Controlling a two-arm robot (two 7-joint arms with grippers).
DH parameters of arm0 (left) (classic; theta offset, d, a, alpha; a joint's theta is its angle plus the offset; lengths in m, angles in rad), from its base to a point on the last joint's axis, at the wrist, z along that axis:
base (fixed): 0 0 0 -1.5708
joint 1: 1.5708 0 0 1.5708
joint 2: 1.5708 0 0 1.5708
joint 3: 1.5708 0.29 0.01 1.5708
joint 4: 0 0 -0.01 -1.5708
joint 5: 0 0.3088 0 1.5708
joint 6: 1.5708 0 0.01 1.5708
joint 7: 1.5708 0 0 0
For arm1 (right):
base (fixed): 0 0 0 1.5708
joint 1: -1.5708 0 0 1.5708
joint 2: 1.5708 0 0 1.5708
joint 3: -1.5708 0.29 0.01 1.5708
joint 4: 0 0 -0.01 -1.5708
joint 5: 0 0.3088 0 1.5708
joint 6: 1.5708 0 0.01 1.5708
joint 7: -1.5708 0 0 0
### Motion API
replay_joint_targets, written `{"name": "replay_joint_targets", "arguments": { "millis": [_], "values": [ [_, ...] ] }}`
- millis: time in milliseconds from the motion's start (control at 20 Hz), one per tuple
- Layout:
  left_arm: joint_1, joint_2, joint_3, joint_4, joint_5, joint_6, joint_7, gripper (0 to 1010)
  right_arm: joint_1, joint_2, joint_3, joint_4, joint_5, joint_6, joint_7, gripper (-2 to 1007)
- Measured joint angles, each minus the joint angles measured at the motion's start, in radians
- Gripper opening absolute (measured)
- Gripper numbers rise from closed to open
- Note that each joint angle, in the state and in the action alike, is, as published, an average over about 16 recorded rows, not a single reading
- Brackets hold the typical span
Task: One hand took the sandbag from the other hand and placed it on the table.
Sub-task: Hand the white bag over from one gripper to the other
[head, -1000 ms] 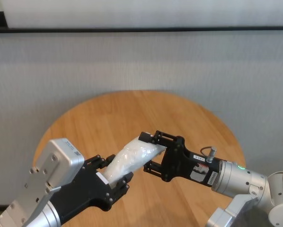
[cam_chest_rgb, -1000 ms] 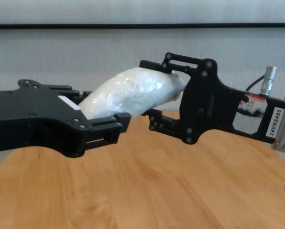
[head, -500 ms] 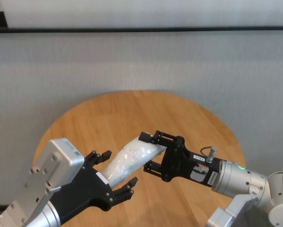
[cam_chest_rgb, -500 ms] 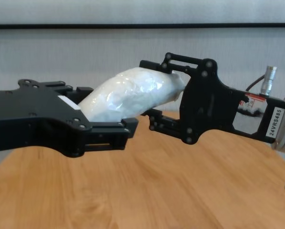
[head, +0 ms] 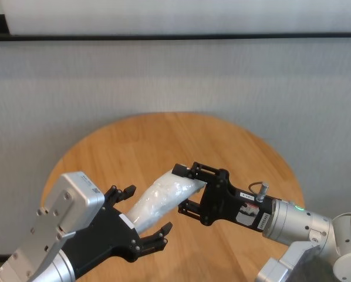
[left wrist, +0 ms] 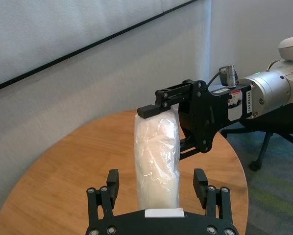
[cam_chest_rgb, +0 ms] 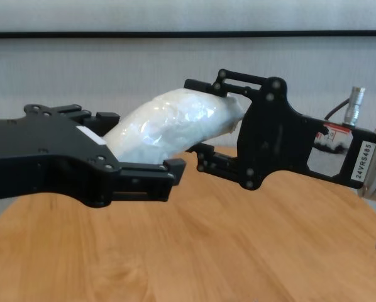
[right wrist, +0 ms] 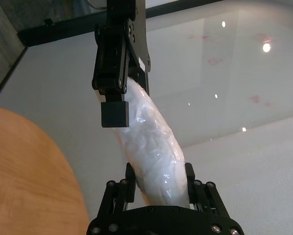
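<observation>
above the worktop [head: 164, 138], right claw [head: 187, 188] grips the sandbag [head: 161, 197]; left claw [head: 141, 216] spread open around it.

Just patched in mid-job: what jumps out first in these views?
A white sandbag hangs in mid-air above the round wooden table, bridged between both grippers. The right gripper is clamped on its far end, while the left gripper has its fingers spread open on either side of the near end, clear of the bag in the left wrist view.
</observation>
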Motion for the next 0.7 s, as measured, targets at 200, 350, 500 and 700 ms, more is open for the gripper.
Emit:
{"name": "replay_joint_targets", "arguments": {
  "millis": [200,350,500,700],
  "values": [
    [0.0,0.0,-0.001,0.0,-0.001,-0.003,-0.008,1000,0.0,0.0,0.0,0.0,0.0,0.0,0.0,547],
    [0.007,0.001,-0.008,-0.004,-0.005,-0.01,-0.011,1000,0.0,0.0,0.0,0.0,0.0,0.0,0.0,547],
    [0.029,0.004,-0.027,-0.016,-0.009,-0.021,-0.011,1000,0.0,0.0,0.0,0.0,0.0,0.0,0.0,547],
    [0.075,0.008,-0.067,-0.04,-0.017,-0.043,-0.009,1000,0.0,0.0,0.0,0.0,0.0,0.0,0.0,547]
  ]
}}
